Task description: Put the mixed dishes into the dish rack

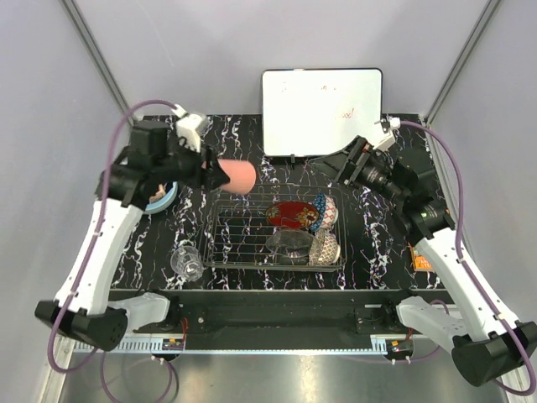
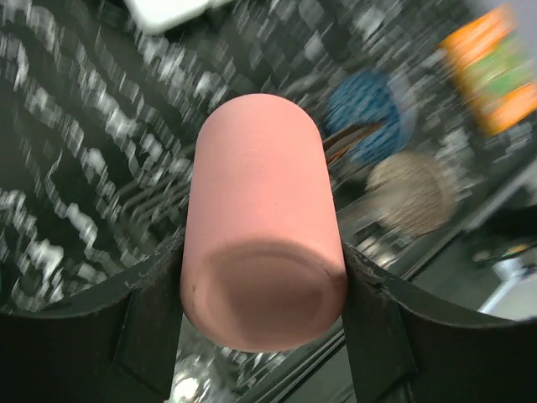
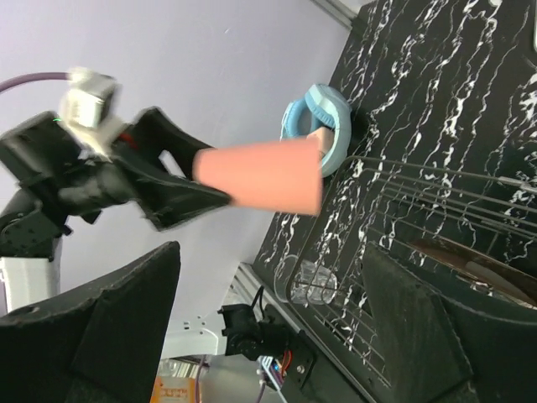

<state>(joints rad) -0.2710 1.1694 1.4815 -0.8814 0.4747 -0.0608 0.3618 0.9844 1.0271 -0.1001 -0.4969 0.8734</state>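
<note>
Black marbled tabletop (image 1: 386, 243), grey walls, white board (image 1: 321, 99) propped at the far edge.

Left gripper (image 1: 214, 172): clamped on the pink cup (image 1: 237, 175). We see in the left wrist view a finger pressed against each side of the base. The cup lies roughly level in the air, mouth pointing away from the wrist, at the far-left corner of the dish rack (image 1: 239, 235) and clear of the wires.

Right gripper (image 1: 346, 166): fingers spread wide with nothing between them, raised off the table near the rack's far-right corner and facing across it.

In the rack we count 4 dishes, all in the right half:
- red lacquer bowl (image 1: 292, 214), far row
- blue patterned bowl (image 1: 323, 210), on edge just beside the red one
- clear glass bowl (image 1: 289, 243), near row
- beige lattice bowl (image 1: 325, 248), on edge beside the glass one

Left half of the rack holds no dish.

Outside the rack: small clear glass (image 1: 187, 262) upright on the table, just off the near-left corner. A light-blue container (image 1: 164, 197) sits under the left arm; we cannot tell what is in it.

Our reading: 4 of 6 loaded, the cup in transit, the glass to follow.
</note>
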